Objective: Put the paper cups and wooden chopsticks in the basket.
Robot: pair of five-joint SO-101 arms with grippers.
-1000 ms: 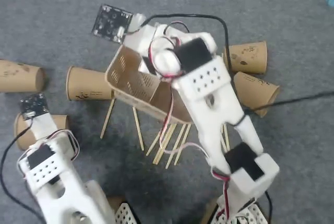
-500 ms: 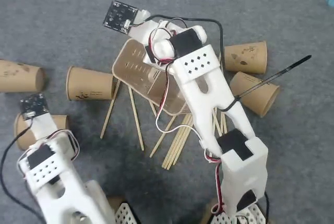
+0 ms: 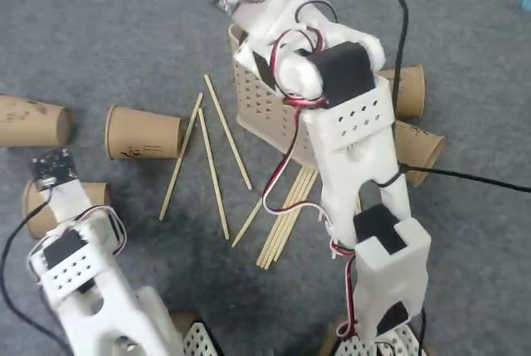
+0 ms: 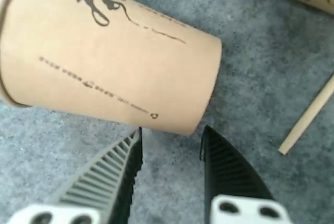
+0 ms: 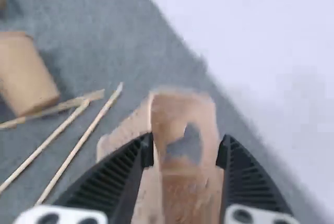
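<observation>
- Having hauled the basket [image 3: 270, 111] toward the far side, my right gripper [image 5: 185, 148] has partly opened at its wall, one jaw on each side of the handle cut-out. A second ago the basket lay tipped over the sticks, nearer the middle.
- Three wooden chopsticks [image 3: 211, 165] that it half covered now lie bare on the grey mat [image 3: 124, 49], just left of the basket. A bundle [image 3: 286, 211] of them fans out on its near side.
- My left gripper [image 4: 169, 140] has not moved. Its jaws are apart, with the tips just short of a paper cup [image 4: 115, 62] lying on its side at the near left.
- Four more cups [image 3: 141, 132] lie on their sides, two at the left and two at the right beside my right arm.
- I judge this only repositions the basket. It frees the sticks for picking, but loading has not begun.
</observation>
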